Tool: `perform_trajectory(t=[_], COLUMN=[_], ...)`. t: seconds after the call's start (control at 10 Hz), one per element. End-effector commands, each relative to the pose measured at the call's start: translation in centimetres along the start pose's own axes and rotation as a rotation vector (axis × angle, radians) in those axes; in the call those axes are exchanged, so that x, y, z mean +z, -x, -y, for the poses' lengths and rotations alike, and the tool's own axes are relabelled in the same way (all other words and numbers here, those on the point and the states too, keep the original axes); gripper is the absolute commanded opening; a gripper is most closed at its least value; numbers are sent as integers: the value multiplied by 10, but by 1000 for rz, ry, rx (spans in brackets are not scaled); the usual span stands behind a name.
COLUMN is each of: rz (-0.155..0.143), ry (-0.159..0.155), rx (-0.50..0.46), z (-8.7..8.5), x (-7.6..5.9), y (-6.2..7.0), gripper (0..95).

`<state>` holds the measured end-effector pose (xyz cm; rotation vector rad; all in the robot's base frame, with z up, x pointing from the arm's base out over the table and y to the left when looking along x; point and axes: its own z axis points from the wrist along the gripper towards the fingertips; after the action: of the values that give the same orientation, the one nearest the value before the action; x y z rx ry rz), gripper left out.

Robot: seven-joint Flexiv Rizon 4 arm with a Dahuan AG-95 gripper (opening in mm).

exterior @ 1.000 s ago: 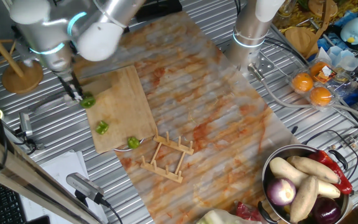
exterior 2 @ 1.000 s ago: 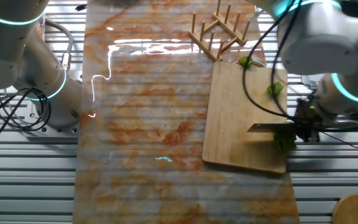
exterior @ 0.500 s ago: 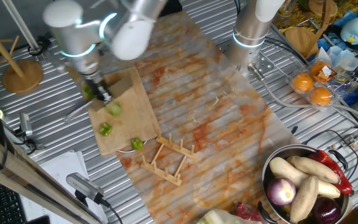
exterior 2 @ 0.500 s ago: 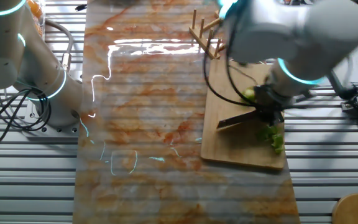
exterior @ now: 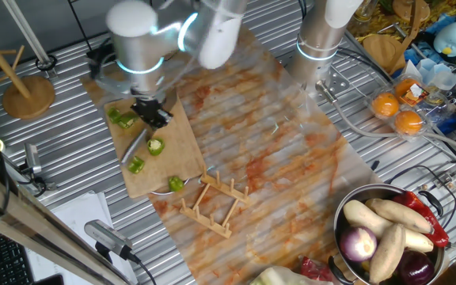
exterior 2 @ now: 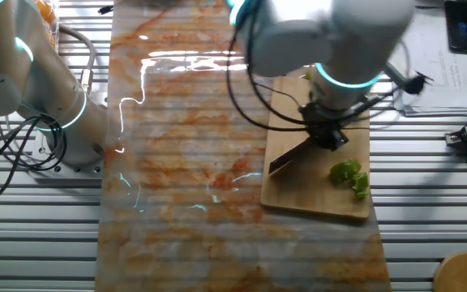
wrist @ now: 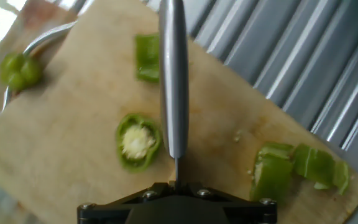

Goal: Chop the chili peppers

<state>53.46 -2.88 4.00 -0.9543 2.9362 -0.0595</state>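
Several short green chili chunks lie on the wooden cutting board (exterior: 165, 170): a cluster (exterior: 122, 120) at its far left, one (exterior: 156, 146) in the middle, one (exterior: 136, 165) lower down, and one (exterior: 176, 184) at the near edge. My gripper (exterior: 153, 115) is shut on a knife (exterior: 134, 145) whose blade slants down over the board. In the hand view the knife's handle runs up the middle, with a cut chunk with pale insides (wrist: 138, 140) just to its left and a chunk cluster (wrist: 291, 168) to its right. In the other fixed view the gripper (exterior 2: 327, 135) holds the knife (exterior 2: 290, 156) beside the chunks (exterior 2: 347, 173).
A wooden rack (exterior: 210, 202) stands just past the board's near corner. A metal bowl (exterior: 347, 214) with vegetables and dark red peppers is at the lower right. A second arm's base (exterior: 321, 36) stands at the back. A wooden stand (exterior: 28, 93) is at the far left.
My gripper with the knife has moved right, from the board's left edge to over its middle. The chunk cluster now lies to its left. The board has shifted and turned.
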Motion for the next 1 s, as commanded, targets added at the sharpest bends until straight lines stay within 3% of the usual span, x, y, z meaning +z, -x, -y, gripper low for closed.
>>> perform_trajectory(t=[0.1,0.2,0.3,0.6,0.7,1.0], rz=[44,37,16,2,-18,-40], ry=[-105,-98,-86,-71,-58,-38], rx=[56,61,61,43,42,49], z=[-2,0,1,1,1,2], x=[-6,-13,-15,-16,-16,-20], y=[7,19,23,24,25,33], gripper=[0,0,0,0,0,0])
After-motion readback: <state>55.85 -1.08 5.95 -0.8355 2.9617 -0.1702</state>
